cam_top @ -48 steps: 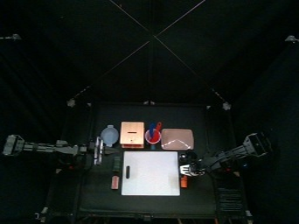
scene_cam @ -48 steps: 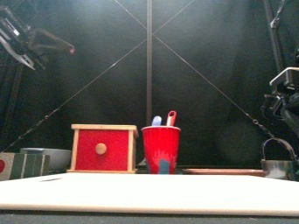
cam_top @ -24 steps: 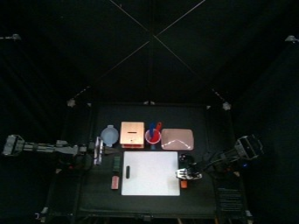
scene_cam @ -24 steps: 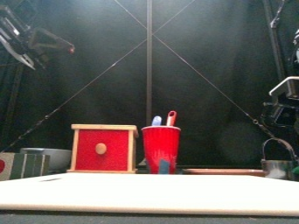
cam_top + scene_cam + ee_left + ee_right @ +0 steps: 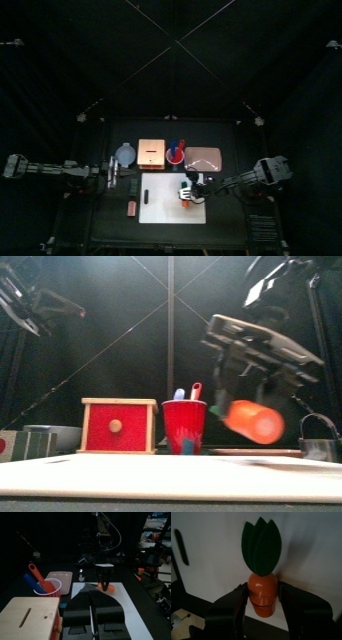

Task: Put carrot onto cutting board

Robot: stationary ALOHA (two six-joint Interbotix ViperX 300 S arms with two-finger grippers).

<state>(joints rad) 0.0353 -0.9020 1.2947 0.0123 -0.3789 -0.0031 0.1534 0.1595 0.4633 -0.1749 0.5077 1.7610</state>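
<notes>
Over the right half of the cutting board (image 5: 174, 198), low of centre in the top view: right gripper (image 5: 189, 190) reaching in from the right edge, fingers clenched on the carrot (image 5: 262, 597). In the right wrist view, orange body pinched between the two black fingers, dark green leafy end pointing away over the white surface. In the front view, orange butt end (image 5: 253, 421) seen right of centre, clearly above the board's pale top, so not yet set down. In the left wrist view, same gripper hanging upright over the board with the orange piece (image 5: 106, 587) at its tip.

Left gripper (image 5: 95, 614) parked at the bench's left side, fingers pressed together, nothing between them.

Judged from here: transport nearly finished, placement and release left. Best done by lowering straight down until the carrot rests on the board, well inside its edges rather than near the right rim, then spreading the fingers only once contact is made. Worth keeping the carrot lying flat along the surface; round body likely to roll if dropped from height. Straight lift afterwards, clear of the leafy end.
</notes>
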